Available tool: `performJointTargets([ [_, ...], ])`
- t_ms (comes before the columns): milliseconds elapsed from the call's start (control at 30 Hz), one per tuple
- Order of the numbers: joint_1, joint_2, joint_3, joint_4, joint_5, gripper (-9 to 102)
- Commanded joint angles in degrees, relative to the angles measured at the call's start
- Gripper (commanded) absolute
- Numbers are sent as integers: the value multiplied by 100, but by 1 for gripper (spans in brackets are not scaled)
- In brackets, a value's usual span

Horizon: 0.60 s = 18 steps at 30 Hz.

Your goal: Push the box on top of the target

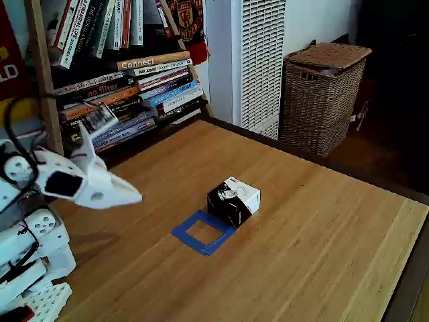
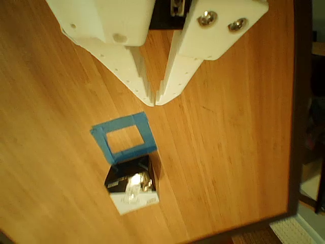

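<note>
Fixed view: nearest the camera, at the left edge of the frame, the white robot arm reaches out over a wooden table [image 1: 322, 221], its gripper [image 1: 134, 197] raised above the surface and pointing toward the centre. It holds nothing. In the other view, the gripper [image 2: 154, 101] enters from the top of the frame with its two tapered white fingers [image 2: 133, 71] drawn together, tips almost touching, with bare wood beneath them.

Farther out, near the middle of the fixed frame, lies the target [image 1: 202, 232], a flat square outline of blue tape with bare wood inside. The box [image 1: 233, 200], black-sided with a white printed top, sits just beyond it, touching or slightly overlapping the tape's far corner. In the other view the box [image 2: 133, 185] sits at the lower centre, just below the target [image 2: 124, 137].

The task appears not yet done: the tape square's centre is uncovered, and the box would need pushing back toward the arm.

At the back stand a bookshelf [image 1: 127, 80] at upper left and a wicker basket [image 1: 323, 94] at upper right.
</note>
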<state>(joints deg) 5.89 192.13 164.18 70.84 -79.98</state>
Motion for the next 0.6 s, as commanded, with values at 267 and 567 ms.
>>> performJointTargets([
  [267, -659, -2795, -2619, -229, 615, 0],
  [567, -835, -5071, -3955, -1248, 835, 0],
])
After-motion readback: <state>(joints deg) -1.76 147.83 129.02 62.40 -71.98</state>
